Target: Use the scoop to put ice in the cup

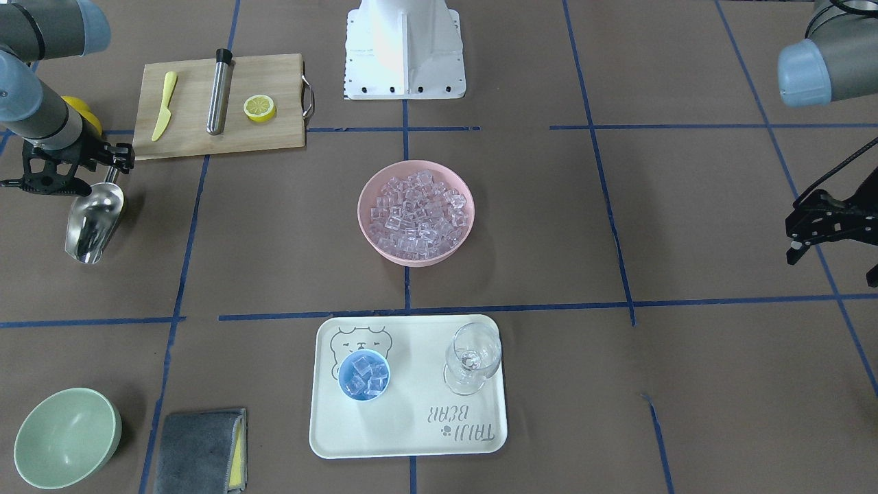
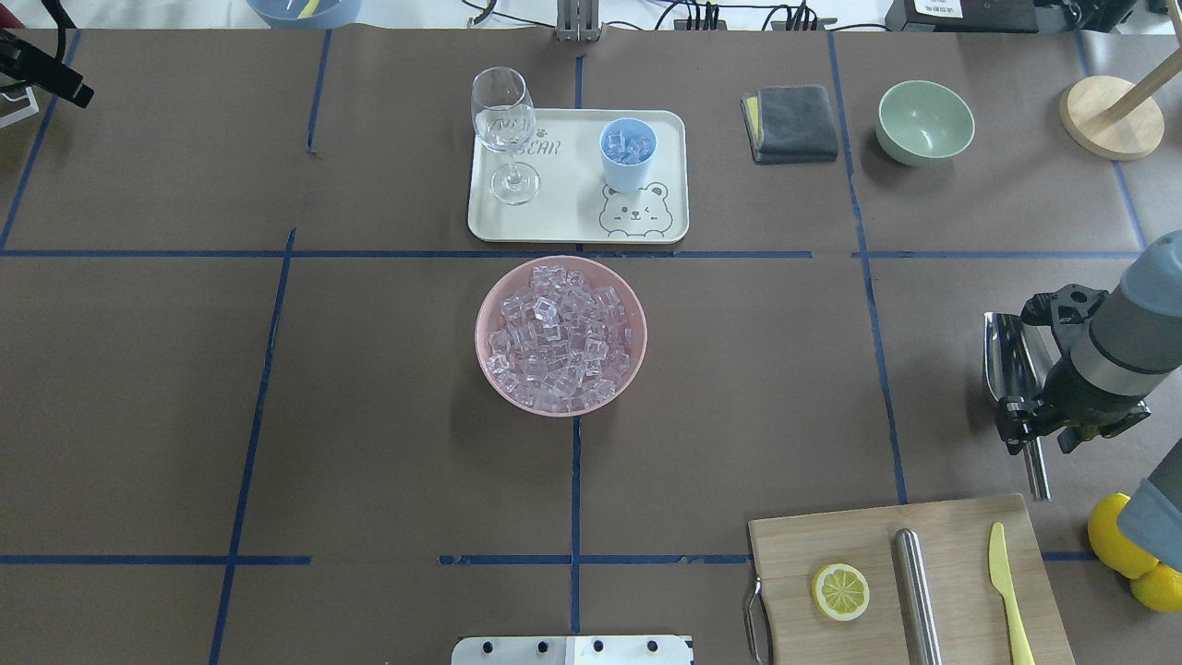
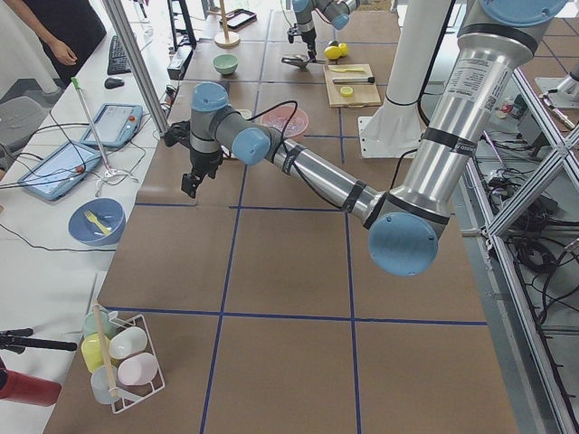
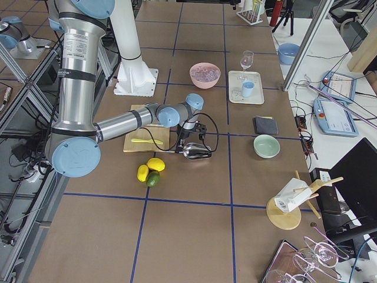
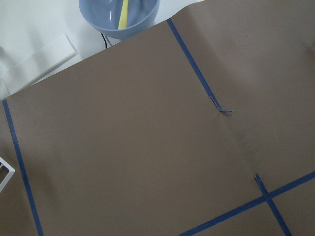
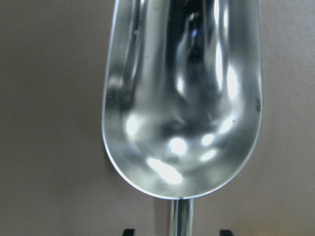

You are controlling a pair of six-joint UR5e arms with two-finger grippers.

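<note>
One wooden board (image 2: 803,545) lies at the bottom right of the overhead view, nearest the robot. On it you see a lemon half (image 2: 840,592), a steel tube (image 2: 916,591) and a yellow knife (image 2: 1007,591), side by side. Just right of the board, at the frame's edge, sit yellow lemons (image 2: 1113,538).

Look a little higher on the right side and you find the right gripper (image 2: 1039,439). It is down over the thin handle of the scoop (image 2: 1008,356). Its fingers (image 6: 128,232) stand one on each side of the handle with a gap to it, so it is spread apart and is not pinching anything. The trough points up the frame, and in the right wrist view it is all shiny metal.

In the middle of the counter (image 2: 369,416) you see the pink bowl (image 2: 480,342), heaped with ice (image 2: 559,337). The scoop is well apart from it.

Higher up, at the top middle, is a white tray (image 2: 572,217). The cup (image 2: 628,166) stands upright on its right part, with some ice inside. A wine glass (image 2: 503,120) stands on its left part. Right of the tray lie a grey cloth (image 2: 794,123) and then a green bowl (image 2: 925,122).

Farthest off, in the upper left corner, the left gripper (image 3: 192,185) hangs over bare counter. It is wide open.
</note>
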